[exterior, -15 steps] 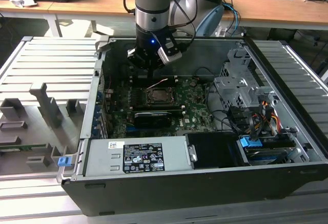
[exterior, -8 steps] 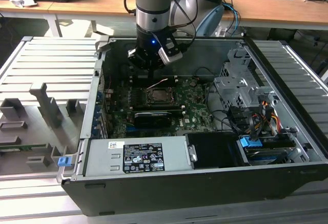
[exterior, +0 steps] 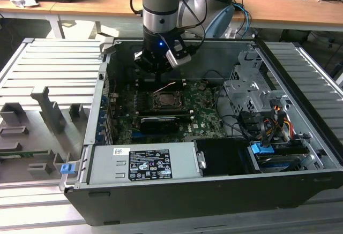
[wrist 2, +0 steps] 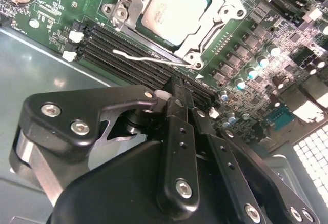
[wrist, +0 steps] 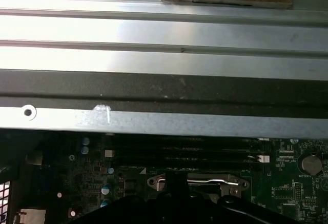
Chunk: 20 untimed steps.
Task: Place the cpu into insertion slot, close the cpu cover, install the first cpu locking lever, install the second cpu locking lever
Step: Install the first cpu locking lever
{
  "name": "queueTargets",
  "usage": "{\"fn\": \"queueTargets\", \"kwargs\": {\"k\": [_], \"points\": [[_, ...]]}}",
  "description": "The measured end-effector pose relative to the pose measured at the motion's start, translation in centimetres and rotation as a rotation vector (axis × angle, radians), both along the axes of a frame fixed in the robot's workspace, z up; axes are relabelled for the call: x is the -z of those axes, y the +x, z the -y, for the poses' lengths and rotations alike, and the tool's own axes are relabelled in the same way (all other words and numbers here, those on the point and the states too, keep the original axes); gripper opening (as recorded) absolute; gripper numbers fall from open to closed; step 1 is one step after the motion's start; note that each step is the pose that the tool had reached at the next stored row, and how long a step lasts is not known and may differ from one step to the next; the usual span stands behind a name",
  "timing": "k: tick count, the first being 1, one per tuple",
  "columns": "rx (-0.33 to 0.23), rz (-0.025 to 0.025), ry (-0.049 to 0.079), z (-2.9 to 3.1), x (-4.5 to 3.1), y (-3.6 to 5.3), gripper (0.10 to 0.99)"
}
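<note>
While the arm is hanging over the open computer case (exterior: 161, 202), the grey ribbed counter (exterior: 48, 68) is stretching along the left of the exterior view, and a small blue clip (exterior: 66, 168) is sitting at the case's lower left corner. Just right of that, the labelled power supply (exterior: 142, 164) is lying along the case's near wall, with the long black card (exterior: 159, 122) standing on the green board behind it. At the centre of the frame the gripper (exterior: 159, 78) is hovering above the board, slightly above and to the left of the socket, touching nothing; in the second wrist view the gripper (wrist 2: 169, 95) is showing its fingers drawn together with nothing between them. The cpu (exterior: 164, 101) is sitting in its socket, its silvery top (wrist 2: 174, 9) facing up, and the cpu cover (wrist 2: 215, 24) is lying flat around it. A thin wire lever (wrist 2: 148, 59) is sticking out loose over the black memory slots (wrist 2: 118, 47) beside the socket. Farther right in the exterior view, the metal drive cage (exterior: 252, 92) is holding a tangle of cables.
</note>
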<state>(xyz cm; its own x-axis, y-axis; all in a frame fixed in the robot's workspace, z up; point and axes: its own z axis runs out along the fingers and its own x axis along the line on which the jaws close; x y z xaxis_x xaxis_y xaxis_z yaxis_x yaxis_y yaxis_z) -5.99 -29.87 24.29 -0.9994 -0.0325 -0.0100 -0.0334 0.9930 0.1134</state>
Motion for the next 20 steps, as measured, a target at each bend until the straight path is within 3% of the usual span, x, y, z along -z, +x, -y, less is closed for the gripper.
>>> {"fn": "queueTargets", "kwargs": {"k": [1, 6, 20], "points": [[0.000, -0.0001, 0.001, 0.01, 0.01, 0.04, 0.106], [0.000, -0.0001, 0.031, 0.45, 0.15, 0.22, 0.106], [0.000, -0.0001, 0.033, 0.52, 0.50, 0.29, 0.106]]}}
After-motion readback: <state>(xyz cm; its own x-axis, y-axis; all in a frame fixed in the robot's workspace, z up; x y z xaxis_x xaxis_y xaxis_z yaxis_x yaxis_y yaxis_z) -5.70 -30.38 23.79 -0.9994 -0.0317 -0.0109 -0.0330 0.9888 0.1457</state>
